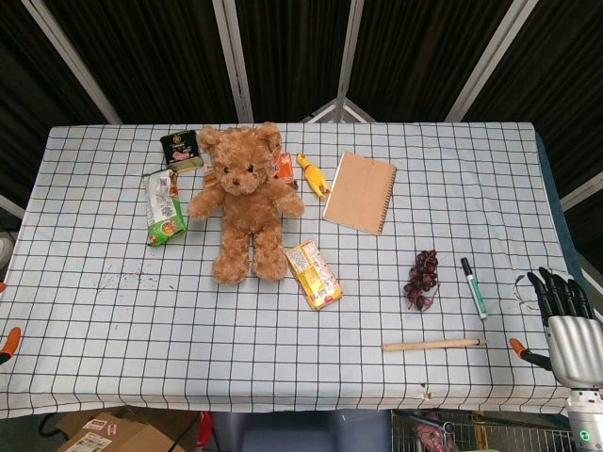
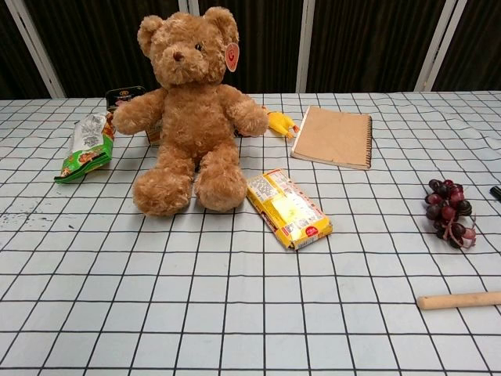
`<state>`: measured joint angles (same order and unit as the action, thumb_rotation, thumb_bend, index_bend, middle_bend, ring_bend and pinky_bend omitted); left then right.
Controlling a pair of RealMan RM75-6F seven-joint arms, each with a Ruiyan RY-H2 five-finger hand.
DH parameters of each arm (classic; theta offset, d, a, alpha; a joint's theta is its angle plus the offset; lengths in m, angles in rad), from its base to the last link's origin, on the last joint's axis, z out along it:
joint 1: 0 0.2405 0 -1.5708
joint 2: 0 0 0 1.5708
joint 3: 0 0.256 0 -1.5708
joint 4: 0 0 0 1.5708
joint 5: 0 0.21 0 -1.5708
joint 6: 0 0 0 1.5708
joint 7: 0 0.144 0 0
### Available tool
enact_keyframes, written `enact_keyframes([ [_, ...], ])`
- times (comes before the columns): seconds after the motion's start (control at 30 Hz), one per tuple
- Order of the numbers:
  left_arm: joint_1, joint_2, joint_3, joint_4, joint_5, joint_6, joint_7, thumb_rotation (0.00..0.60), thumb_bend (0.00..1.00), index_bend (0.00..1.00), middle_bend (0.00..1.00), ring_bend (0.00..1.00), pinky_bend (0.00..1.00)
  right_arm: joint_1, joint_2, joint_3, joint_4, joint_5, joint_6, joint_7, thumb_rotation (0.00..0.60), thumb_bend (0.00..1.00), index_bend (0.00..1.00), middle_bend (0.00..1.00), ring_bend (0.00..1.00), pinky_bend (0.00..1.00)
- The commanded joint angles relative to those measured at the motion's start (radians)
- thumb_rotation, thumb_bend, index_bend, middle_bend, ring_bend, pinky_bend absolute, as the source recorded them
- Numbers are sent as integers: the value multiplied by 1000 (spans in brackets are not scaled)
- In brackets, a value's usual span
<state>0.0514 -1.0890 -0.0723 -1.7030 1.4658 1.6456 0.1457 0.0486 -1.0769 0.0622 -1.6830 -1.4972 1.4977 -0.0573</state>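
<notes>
**Marker pen nearest the right hand, low right of frame**

Marker pen (image 1: pixel 474 287), green and white with a black cap, lying lower right of the head view on the checked tablecloth (image 1: pixel 113 311), apart from the hand.

Left to right across the head view: orange fingertips of the left hand at the far left edge; green snack bag (image 1: pixel 163 207) upper left, print too small to read; dark tin (image 1: pixel 181 149) just above it, label unreadable; brown teddy bear (image 1: pixel 245 200) upper centre, with a round tag near its ear in the chest view, writing illegible. Yellow packet (image 1: pixel 313 274) just beside the bear's foot, text blurred. Yellow rubber chicken (image 1: pixel 312 175) and kraft spiral notebook (image 1: pixel 360 192) further right. Dark grape bunch (image 1: pixel 422 280) right of centre, wooden stick (image 1: pixel 431 345) below it.

Right hand (image 1: pixel 563 315) at the lower right edge, over the edge of the cloth, fingers straight and slightly apart, holding nothing. Left hand out of sight in the chest view.
</notes>
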Motion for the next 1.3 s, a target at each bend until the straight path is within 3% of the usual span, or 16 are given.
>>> enact_keyframes([
  [0.03,0,-1,0,1,-1,-2,2,600,464,231,117,0,0,2,0,0,-1,2,-4,0,600,171,0,0,0,0],
  [0.43,0,0,8,3,14,-2,-7,600,464,228,117,0,0,1,4,0,-9,-1,-2,3,600,171,0,0,0,0],
  [0.57,-21,-4,-3,8,7,-37,-92,600,460,226,115,0,0,1,5,-7,-5,3,-13,0,600,171,0,0,0,0],
  [0.77,-105,41,-12,-19,-70,-249,-263,600,412,224,112,0,0,-3,7,-3,-5,15,-12,14,600,171,0,0,0,0],
  [0.93,-227,70,-68,-21,-172,-476,-392,600,404,221,110,0,0,1,12,8,3,41,-24,32,600,171,0,0,0,0],
  [1.3,-441,-47,-201,124,-277,-766,-701,600,318,203,98,0,0,4,9,23,36,101,-56,58,600,172,0,0,0,0],
])
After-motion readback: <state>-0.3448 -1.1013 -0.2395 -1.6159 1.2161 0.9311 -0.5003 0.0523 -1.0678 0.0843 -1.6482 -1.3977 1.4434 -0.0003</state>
